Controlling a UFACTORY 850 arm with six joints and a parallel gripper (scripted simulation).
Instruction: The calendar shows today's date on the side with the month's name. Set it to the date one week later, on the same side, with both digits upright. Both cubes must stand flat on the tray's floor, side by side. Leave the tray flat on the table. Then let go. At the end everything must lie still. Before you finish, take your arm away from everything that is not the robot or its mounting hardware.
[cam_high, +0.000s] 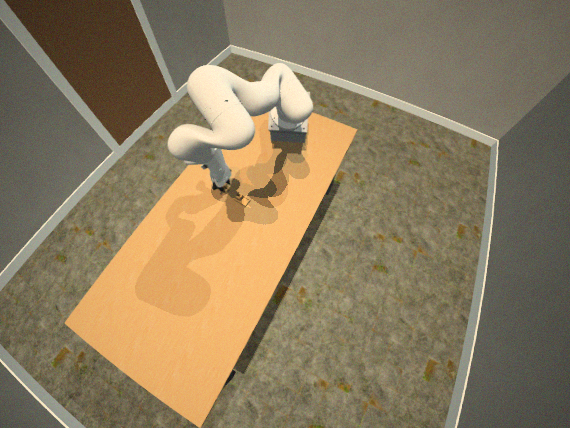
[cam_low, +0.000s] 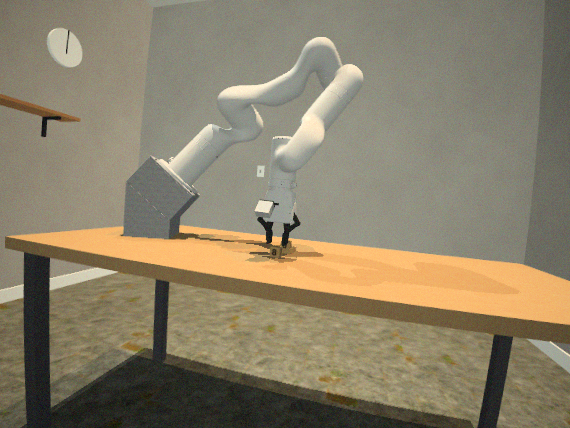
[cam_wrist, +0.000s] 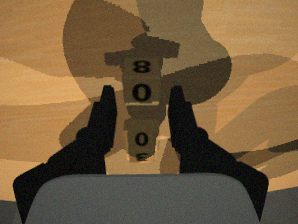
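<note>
Two small wooden cubes show in the wrist view, with a gap between them. The upper cube (cam_wrist: 131, 80) shows an 8 and a 0. The lower cube (cam_wrist: 131, 133) shows a 0 and a partly cut-off digit. In the exterior view a cube with an 8 (cam_low: 275, 252) faces the view, with another cube close behind it. My gripper (cam_high: 220, 188) (cam_low: 277, 243) (cam_wrist: 142, 98) is half open and points down, low above the table. In the wrist view its fingertips flank the upper cube, with a gap on both sides. The tray and the month's name cannot be made out clearly.
The wooden table (cam_high: 200, 350) (cam_low: 400, 295) carries the arm's grey base (cam_low: 150, 210) at one end. Broad arm shadows lie around the cubes and darken their faces. A wall shelf (cam_low: 35, 107) and a clock (cam_low: 60, 47) are far from the gripper.
</note>
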